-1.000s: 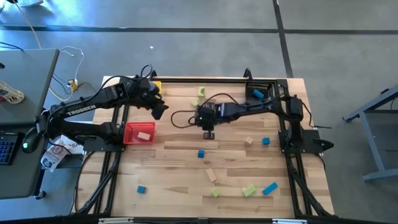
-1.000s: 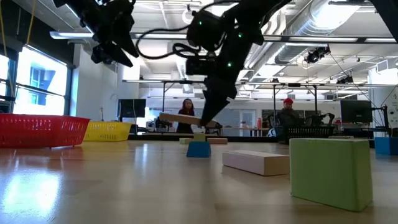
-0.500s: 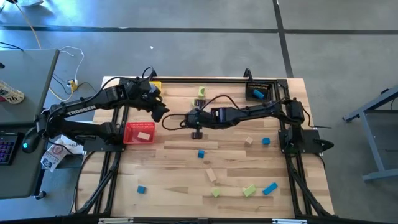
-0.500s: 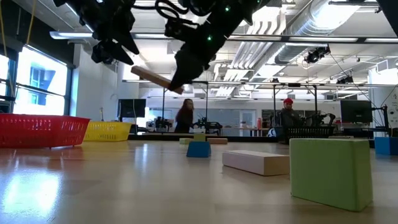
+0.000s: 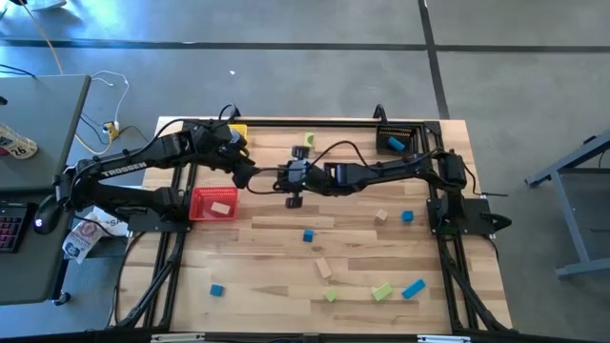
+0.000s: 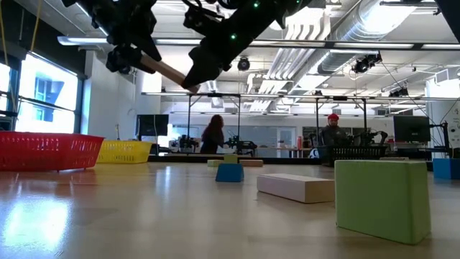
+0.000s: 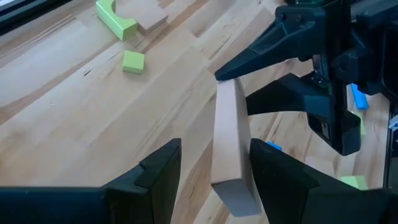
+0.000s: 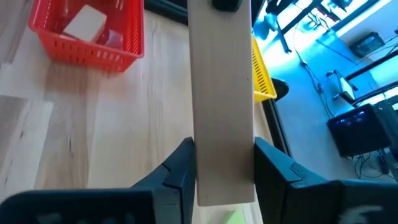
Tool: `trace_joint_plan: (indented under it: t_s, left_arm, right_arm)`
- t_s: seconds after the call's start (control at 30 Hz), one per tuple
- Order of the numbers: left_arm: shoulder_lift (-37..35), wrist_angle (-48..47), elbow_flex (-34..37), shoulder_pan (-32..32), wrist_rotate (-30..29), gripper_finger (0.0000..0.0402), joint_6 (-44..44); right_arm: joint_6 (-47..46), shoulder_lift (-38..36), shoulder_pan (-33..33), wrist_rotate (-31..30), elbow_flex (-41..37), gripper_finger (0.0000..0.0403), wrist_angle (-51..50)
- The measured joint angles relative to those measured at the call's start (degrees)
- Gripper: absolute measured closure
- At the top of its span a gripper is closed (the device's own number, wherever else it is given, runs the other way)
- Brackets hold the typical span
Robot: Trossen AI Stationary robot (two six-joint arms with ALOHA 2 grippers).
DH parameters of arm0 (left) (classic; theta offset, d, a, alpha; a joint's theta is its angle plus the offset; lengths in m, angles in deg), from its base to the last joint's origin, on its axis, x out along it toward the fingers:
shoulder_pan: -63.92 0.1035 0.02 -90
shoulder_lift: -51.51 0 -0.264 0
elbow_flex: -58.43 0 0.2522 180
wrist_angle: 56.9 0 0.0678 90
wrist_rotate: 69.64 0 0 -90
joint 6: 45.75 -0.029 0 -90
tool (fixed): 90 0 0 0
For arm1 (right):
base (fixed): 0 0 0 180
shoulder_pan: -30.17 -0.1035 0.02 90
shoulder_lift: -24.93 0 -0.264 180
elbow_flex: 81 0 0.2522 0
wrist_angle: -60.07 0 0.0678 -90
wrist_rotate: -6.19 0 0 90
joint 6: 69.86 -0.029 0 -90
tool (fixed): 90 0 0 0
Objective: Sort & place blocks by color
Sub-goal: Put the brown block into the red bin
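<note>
From my remote seat: a pale butcher-block table (image 5: 276, 233) on grey concrete, an open workshop behind it (two people stand far back). At left, one red mesh bin (image 5: 214, 203) holds a tan block; one yellow bin (image 6: 123, 151) sits beyond it. My left gripper (image 7: 211, 180) waits above the table with fingers apart around the free end of the long tan wooden bar (image 7: 231, 146), not pinching it. My right gripper (image 8: 224, 171) is clamped on that bar's other end, mid-air. Loose blocks lie scattered: I count four blue (image 5: 309, 235).
</note>
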Motion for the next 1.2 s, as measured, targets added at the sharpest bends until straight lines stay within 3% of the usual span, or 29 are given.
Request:
trace_joint_plan:
  t_s: [0.2,0.6,0.87,1.07,1.2]
  left_arm:
    - [0.0,0.5,0.0,0.0,0.5,0.0244,-1.1]
    - [0.0,2.1,0.0,0.1,1.4,0.0332,-3.8]
    - [0.0,3.1,0.0,0.2,1.9,0.0346,-7.1]
    - [-0.2,1.0,0.0,0.0,2.4,0.0350,-8.2]
    - [-1.2,-2.4,0.0,-0.3,2.1,0.0350,-8.1]
  right_arm:
    - [0.9,0.0,0.0,-2.2,0.0,0.0306,0.8]
    - [2.9,0.0,0.0,-5.3,0.0,0.0306,1.6]
    - [2.9,0.0,0.0,-5.7,0.0,0.0304,1.3]
    - [2.6,-0.1,0.1,-4.8,0.0,0.0213,1.2]
    - [1.7,-0.1,-0.2,-5.0,0.0,0.0182,1.1]
